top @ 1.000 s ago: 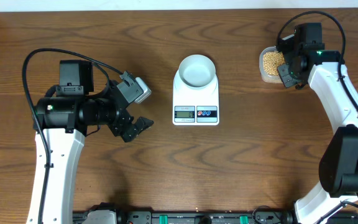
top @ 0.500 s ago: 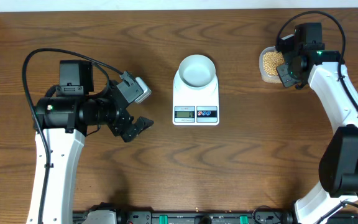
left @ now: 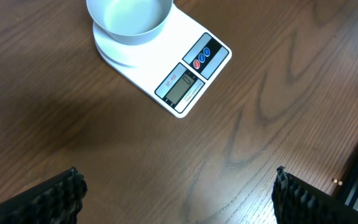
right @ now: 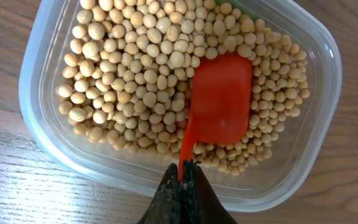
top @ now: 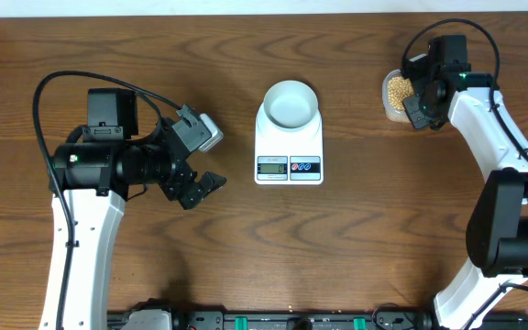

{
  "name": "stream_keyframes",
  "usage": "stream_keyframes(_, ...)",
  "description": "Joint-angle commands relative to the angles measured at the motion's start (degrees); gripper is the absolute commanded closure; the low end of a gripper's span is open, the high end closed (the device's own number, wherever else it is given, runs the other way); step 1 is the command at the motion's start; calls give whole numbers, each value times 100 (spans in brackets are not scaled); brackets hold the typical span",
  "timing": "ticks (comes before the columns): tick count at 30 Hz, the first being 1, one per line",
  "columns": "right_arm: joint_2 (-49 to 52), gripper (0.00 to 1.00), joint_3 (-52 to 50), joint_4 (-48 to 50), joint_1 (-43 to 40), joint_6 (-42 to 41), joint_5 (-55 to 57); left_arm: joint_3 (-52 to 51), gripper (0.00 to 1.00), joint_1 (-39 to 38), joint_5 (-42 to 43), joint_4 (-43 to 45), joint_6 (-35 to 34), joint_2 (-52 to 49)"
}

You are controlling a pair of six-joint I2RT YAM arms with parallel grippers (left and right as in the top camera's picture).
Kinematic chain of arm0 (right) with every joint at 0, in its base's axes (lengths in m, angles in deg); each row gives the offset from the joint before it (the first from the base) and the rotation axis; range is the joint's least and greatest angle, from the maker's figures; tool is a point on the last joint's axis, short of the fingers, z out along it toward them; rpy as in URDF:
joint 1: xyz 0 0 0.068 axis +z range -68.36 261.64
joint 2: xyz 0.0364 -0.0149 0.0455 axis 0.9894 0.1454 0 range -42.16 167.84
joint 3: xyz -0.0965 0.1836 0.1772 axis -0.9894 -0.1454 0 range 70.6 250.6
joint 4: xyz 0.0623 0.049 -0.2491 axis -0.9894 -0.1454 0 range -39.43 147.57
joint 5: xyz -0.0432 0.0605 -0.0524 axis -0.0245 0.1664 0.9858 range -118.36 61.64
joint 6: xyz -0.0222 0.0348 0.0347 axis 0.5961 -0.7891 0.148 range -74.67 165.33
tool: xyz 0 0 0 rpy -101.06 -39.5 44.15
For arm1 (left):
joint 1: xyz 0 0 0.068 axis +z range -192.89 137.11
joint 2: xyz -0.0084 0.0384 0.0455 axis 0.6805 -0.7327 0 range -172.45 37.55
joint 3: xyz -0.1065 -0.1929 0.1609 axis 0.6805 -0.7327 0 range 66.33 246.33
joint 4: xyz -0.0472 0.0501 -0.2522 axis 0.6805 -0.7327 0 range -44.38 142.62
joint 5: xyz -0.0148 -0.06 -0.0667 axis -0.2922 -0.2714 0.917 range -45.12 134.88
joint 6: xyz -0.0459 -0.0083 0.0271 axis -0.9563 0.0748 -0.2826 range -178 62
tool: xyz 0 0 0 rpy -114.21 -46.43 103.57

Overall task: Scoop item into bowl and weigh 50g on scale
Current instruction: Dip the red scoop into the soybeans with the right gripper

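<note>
The beige beans (right: 135, 74) fill a clear plastic tub (right: 36, 112) at the table's far right (top: 397, 92). My right gripper (right: 183, 171) is shut on the handle of a red scoop (right: 219, 99), whose empty blade rests on the beans. The scoop is hidden in the overhead view (top: 420, 103). The pale blue-grey bowl (top: 290, 103) stands empty on the white scale (top: 289, 151). Both also show in the left wrist view, bowl (left: 129, 18) and scale (left: 185, 74). My left gripper (top: 200, 190) is open and empty, left of the scale.
The wooden table's far edge runs along the top of the overhead view (top: 200, 16). A black rail (top: 282, 321) lies along the near edge.
My right gripper has shifted slightly left over the tub. The left arm has not moved.
</note>
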Motion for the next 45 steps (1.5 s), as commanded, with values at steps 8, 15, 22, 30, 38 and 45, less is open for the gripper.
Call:
stream_keyframes(8, -42, 99, 28, -243, -68, -654, -973, 116, 2, 20, -48, -20, 111, -33)
stream_keyframes(15, -55, 99, 28, -245, -417, -1255, -1847, 116, 2, 20, -46, -20, 111, -33)
stream_keyframes(22, -61, 99, 31, -245, -815, -1473, -2789, 116, 2, 20, -48, -20, 111, -33)
stream_keyframes(30, -66, 99, 131, -330, -966, -1663, -3040, 116, 2, 20, -46, -20, 111, -33)
stream_keyframes(38, -92, 99, 136, -339, -1126, -1851, -3554, 116, 2, 20, -46, -20, 111, -33)
stream_keyframes(45, -92, 99, 136, -337, -1408, -2057, -3945, 116, 2, 20, -46, -20, 111, -33)
